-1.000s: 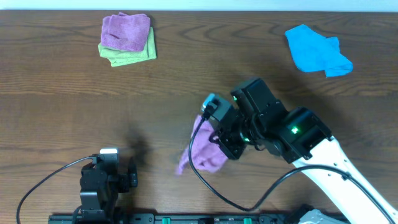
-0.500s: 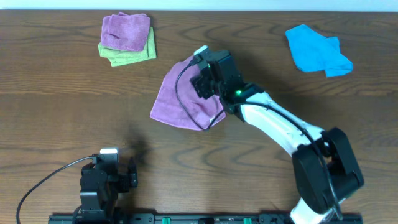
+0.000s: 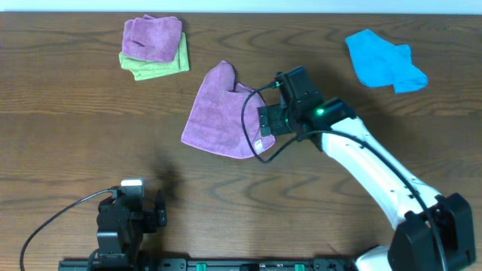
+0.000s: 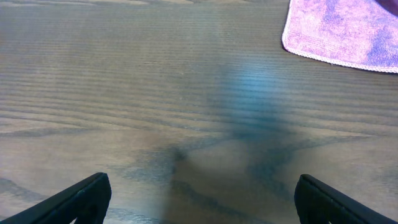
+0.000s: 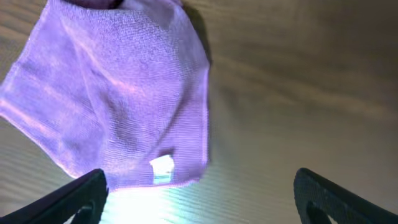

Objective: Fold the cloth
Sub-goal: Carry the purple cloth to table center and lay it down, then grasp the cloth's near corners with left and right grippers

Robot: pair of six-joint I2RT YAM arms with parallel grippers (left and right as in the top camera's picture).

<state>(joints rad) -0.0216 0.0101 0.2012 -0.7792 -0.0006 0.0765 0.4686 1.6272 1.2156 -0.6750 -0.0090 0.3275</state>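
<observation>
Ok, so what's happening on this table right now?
The right gripper hovers open just above the lilac cloth, near its tagged edge, holding nothing. The cloth lies spread on the wooden table, rumpled at one corner, not yet neatly folded. The left gripper sits open near the front edge, away from it. A blue cloth and a folded purple-and-green stack lie at the back.

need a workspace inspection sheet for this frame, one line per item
Surface: brown wood-grain table, no spills seen.
Job's things: lilac cloth lies loosely spread mid-table, white tag at one edge.
Clutter: blue cloth crumpled far right; purple folded square on a green cloth, far left.
Grippers: left claw open, empty, over bare wood; right claw open, empty, by the tag edge.
Cables: black cable loops from right wrist over the cloth's edge; second cable by left arm.
Surroundings: pale strip beyond far edge; nothing else seen.
</observation>
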